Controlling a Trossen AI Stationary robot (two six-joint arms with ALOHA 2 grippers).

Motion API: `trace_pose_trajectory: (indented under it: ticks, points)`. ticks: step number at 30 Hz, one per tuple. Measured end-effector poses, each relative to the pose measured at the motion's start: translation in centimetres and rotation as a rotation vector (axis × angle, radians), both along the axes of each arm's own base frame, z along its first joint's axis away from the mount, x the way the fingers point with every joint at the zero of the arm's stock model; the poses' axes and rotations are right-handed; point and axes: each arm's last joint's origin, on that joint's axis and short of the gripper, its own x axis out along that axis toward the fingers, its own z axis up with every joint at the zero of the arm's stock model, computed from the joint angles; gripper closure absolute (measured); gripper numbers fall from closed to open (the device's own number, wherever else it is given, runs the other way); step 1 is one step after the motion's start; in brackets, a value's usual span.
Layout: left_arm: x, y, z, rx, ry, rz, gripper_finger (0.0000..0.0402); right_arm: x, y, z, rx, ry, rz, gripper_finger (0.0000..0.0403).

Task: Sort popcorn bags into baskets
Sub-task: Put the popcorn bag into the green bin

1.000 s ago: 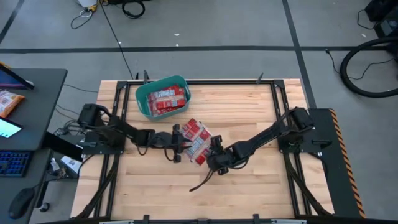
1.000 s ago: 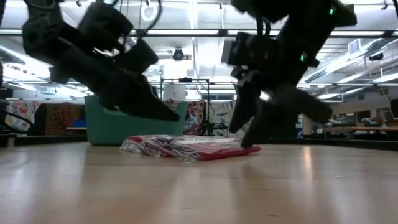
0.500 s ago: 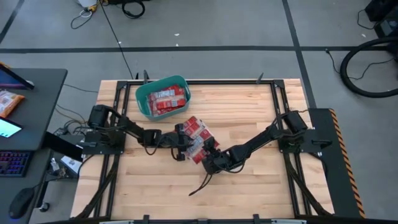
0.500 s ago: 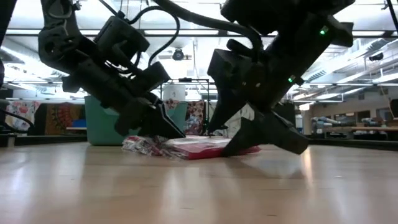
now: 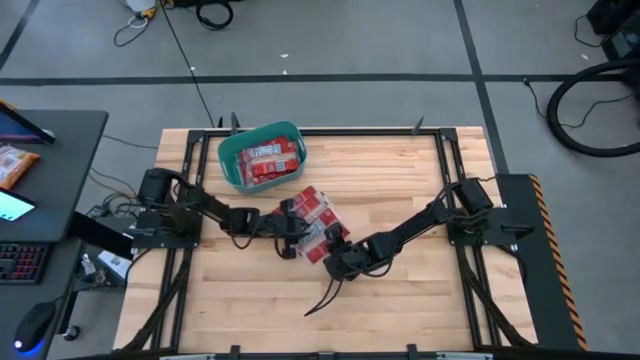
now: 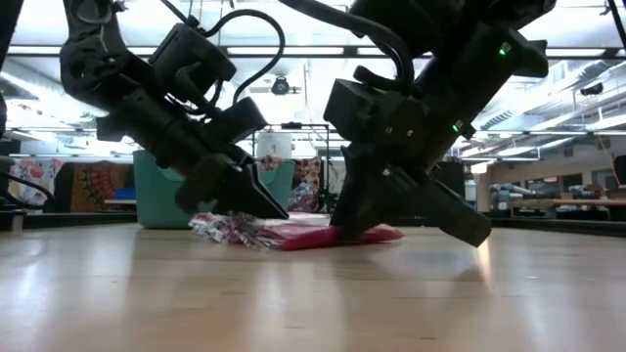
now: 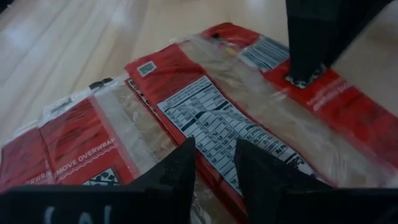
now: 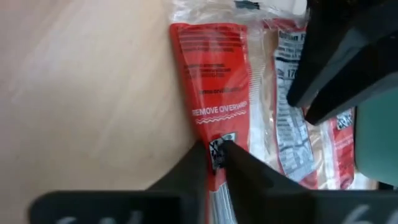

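Observation:
Several red popcorn bags (image 5: 314, 214) lie in a flat, overlapping pile on the wooden table, just in front of the teal basket (image 5: 226, 152). The basket holds more bags (image 5: 268, 160). My left gripper (image 5: 296, 233) reaches in from the table's left, slanting down, and its fingers stand a little apart at the pile's left side (image 7: 214, 171). My right gripper (image 5: 335, 252) comes from the right and is shut on a bag at the pile's near right side (image 8: 217, 152). My left gripper has both fingertips (image 7: 180, 165) on or just over the top face of a bag with its nutrition label up (image 7: 205, 124), slanting down from the table's left. Whether they touch, I cannot tell. The bag lies flat in the pile. My right gripper pinches the end of a red bag beside its small code mark (image 8: 219, 142) between its two fingers. The fingers slant down from the table's near right. The bag lies flat, its far part on the table and the pile.
A thin dark cable (image 5: 325, 293) trails on the table in front of my right gripper. A desk with a keyboard (image 5: 22, 262) stands to the left of the table. Bare wood lies in front of the pile and toward the right (image 5: 420, 290).
My right gripper has sunk onto the near right side of the pile, rolled about its own axis and shut on a bag's end. My left gripper has moved down and a little right, to the pile's left side. The pile has stayed flat.

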Motion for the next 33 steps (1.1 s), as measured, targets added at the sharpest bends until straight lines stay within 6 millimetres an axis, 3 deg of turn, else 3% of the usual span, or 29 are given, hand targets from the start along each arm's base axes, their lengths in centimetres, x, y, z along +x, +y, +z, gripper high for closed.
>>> trace_pose_trajectory:
  ticks: [4, 9, 14, 23, 33]
  points:
    - [-0.8, 0.0, 1.3, 0.0, 0.045, -0.009, 0.028, 0.0, 0.1, 0.1, -0.001, -0.008, -0.001, 0.0393]
    - [-2.0, -0.3, 3.8, -0.005, 0.07, -0.015, 0.028, 0.0, 0.1, 0.3, 0.003, -0.006, -0.013, 0.0393]
    - [-3.4, -1.7, 5.7, 0.02, 0.052, -0.027, 0.028, 0.1, 0.3, 2.1, -0.046, -0.007, -0.033, 0.0398]
    - [-7.4, -3.5, 6.7, -0.004, -0.048, -0.092, 0.028, -0.3, -0.5, 6.7, -0.092, -0.036, -0.064, 0.0398]
    - [-10.9, -4.2, 6.6, -0.148, -0.134, -0.102, 0.028, 1.2, -4.1, 8.7, -0.146, -0.125, -0.077, 0.0399]
